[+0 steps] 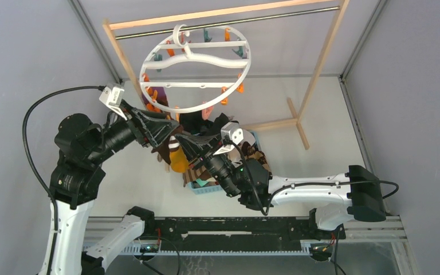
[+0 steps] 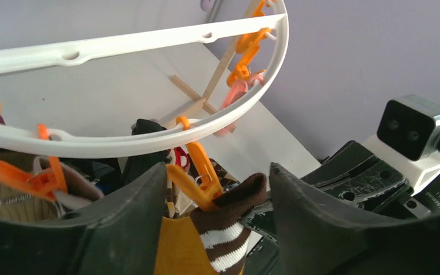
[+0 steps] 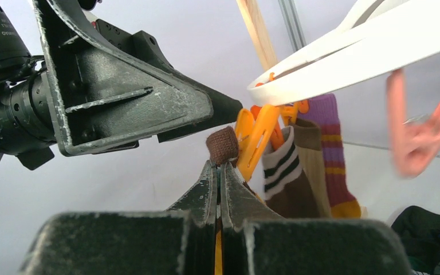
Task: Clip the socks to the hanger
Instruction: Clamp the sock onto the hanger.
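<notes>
Right gripper (image 3: 218, 169) is pressed together on a mustard sock (image 3: 223, 146) with a brown, white-striped cuff. The cuff pokes out just above its tips, and the mustard fabric shows in the slit between the fingers. Left gripper (image 2: 216, 172) is spread apart, one finger on either side of an orange clothespin (image 2: 199, 172) and the cuff (cannot tell if a finger touches the pin). The pin dangles from the rim of the hanger (image 1: 200, 84), a white ring hooked, tilted, on the rod of the wooden rack (image 1: 322, 57). The cuff touches the pin's lower end; cannot tell whether the pin bites it. Both grippers meet under the ring's near edge, above the table (image 1: 321, 166). Clipped socks (image 3: 289, 183) (brown-striped, tan, purple-striped) hang from the same rim just beside. A light-blue basket (image 1: 205, 189) holding more socks sits on the table under the right wrist.
</notes>
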`<state>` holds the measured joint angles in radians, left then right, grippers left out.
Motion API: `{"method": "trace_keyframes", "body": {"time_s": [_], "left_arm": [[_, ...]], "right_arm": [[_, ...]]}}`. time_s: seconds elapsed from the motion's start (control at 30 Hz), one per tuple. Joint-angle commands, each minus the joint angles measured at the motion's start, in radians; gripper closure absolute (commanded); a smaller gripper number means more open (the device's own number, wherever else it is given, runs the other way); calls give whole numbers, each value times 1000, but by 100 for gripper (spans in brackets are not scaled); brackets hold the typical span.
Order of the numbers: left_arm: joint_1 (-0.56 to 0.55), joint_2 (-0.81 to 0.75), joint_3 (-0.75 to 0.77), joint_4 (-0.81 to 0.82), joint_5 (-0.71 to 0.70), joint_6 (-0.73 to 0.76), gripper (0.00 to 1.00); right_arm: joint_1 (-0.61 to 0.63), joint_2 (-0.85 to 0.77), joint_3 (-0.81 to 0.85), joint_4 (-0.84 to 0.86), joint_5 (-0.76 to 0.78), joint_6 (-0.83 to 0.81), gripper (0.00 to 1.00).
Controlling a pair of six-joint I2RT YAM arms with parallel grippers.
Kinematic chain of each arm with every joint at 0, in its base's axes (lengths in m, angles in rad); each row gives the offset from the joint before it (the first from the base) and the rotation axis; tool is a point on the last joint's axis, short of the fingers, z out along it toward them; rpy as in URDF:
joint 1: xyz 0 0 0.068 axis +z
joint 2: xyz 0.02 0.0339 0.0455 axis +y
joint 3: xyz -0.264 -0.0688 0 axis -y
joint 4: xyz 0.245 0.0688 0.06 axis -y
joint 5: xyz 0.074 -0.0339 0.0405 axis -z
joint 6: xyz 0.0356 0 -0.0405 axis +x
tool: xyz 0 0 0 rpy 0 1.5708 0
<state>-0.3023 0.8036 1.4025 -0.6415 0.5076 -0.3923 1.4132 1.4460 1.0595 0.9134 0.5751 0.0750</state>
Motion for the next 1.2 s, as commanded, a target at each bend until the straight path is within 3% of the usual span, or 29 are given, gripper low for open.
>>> {"method": "trace_keyframes", "body": {"time_s": [0.0,0.13,0.33,0.67,0.9,1.17], "left_arm": [[5,-16,-2,15,-30,10,26],[4,-27,17,1,-49,17,11],[4,-50,36,-31,-86,39,0],[4,-76,57,-68,-125,64,0],[4,-75,83,-86,-156,85,0],[5,-67,111,-115,-178,107,0]], "right_arm": [[-13,-23,42,27,-16,16,100],[-16,-30,40,12,-3,11,100],[-31,-68,-6,-20,33,40,98],[-53,-195,-148,-101,53,117,80],[-81,-257,-170,-219,2,170,52],[-152,-389,-210,-354,-89,215,51]]}}
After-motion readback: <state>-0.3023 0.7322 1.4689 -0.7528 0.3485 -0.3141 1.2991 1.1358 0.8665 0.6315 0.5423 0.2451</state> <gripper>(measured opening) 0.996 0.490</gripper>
